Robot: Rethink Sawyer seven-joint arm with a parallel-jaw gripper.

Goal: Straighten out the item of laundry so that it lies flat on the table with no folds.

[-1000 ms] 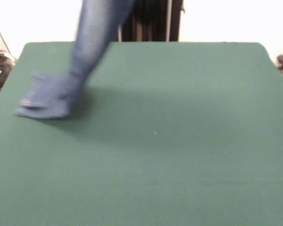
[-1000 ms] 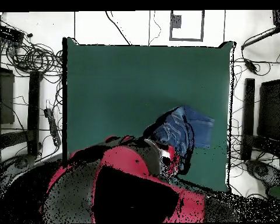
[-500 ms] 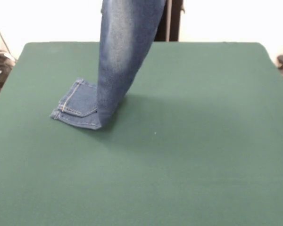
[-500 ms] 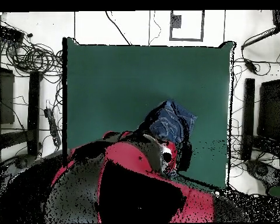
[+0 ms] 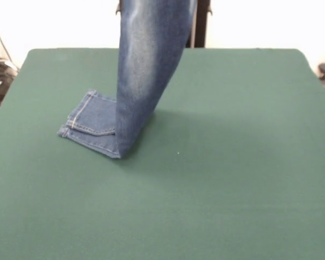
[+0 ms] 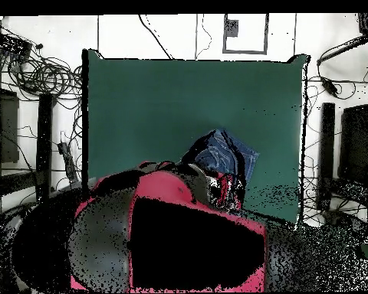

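Note:
The item of laundry (image 5: 146, 70), a small pair of blue jeans, hangs upright from above the top edge of the front view. Its lower end lies folded on the green table (image 5: 233, 162), left of centre, with an orange-stitched pocket showing. In the overhead view the jeans (image 6: 221, 157) form a bunched blue mass just past the red and black arm. My gripper (image 6: 224, 187) is mostly covered by the arm there, and it holds the upper end of the jeans off the table (image 6: 156, 107).
My bulky red and black arm (image 6: 172, 230) covers the table's bottom edge in the overhead view. Cables (image 6: 34, 73) and dark equipment (image 6: 348, 145) lie on the floor beside both long sides of the table.
The hanging jeans swung from the table's left edge toward the centre, in the front view. Their lower end now rests further right and nearer, and the blur has gone.

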